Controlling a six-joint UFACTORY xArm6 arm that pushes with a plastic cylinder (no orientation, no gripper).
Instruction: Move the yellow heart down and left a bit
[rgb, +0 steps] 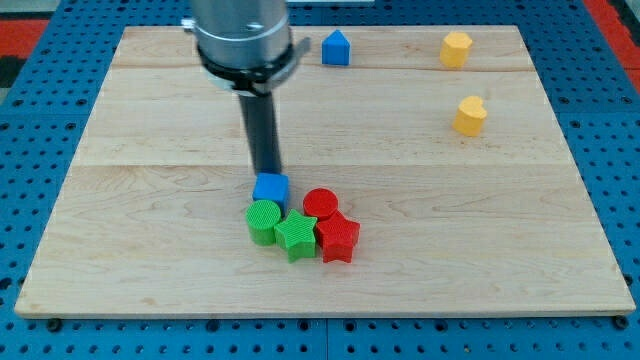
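The yellow heart (469, 115) lies on the wooden board at the view's right, upper half. My tip (267, 175) is far to its left, near the board's middle, touching the top edge of a blue cube (270, 188). The rod rises from there to the arm's grey flange at the view's top.
A cluster sits just below my tip: a green cylinder (264, 221), a green star (296, 235), a red cylinder (321, 204) and a red star (338, 238). A blue house-shaped block (336, 48) and a yellow hexagon-like block (456, 49) lie near the top edge.
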